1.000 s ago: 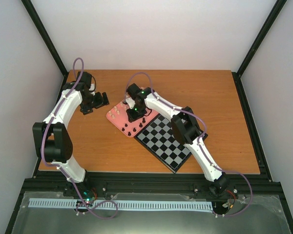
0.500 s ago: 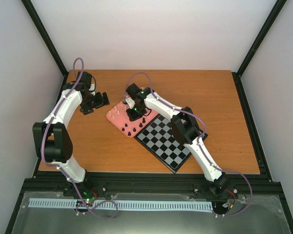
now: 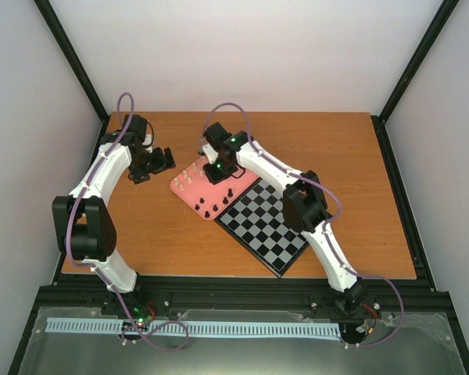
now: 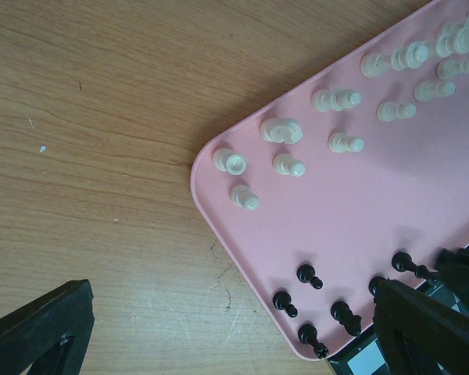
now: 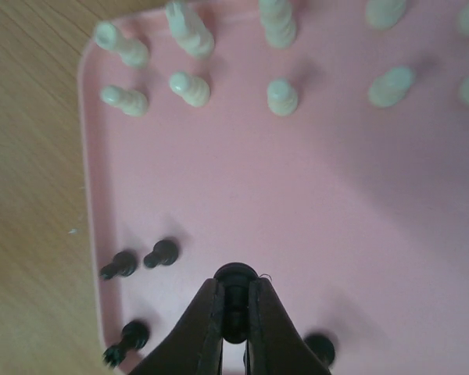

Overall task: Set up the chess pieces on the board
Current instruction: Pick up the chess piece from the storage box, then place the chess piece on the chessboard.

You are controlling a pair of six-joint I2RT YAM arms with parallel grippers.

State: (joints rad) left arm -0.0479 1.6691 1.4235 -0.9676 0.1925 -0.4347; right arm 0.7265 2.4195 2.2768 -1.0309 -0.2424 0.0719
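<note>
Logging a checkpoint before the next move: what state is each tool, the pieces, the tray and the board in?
Right tool: shut on a black chess piece.
Left tool: open, empty, beside the pink tray.
Cream chess pieces: standing on the pink tray.
Other black chess pieces: standing on the pink tray.
Chessboard: lying flat, visible squares bare.

- Board [image 3: 266, 226] and tray [image 3: 189, 191] lie on table [image 3: 336, 148], edges touching; tray is at board's far left.
- Chess pieces [image 4: 288, 165] stand in tray: one cluster at the far-left end, another at the near corner beside board.
- Right gripper [image 5: 234, 320] is over tray, between the clusters, with one chess piece [image 5: 235, 283] between its fingers.
- Left gripper [image 3: 158, 166] is above table, left of tray.
</note>
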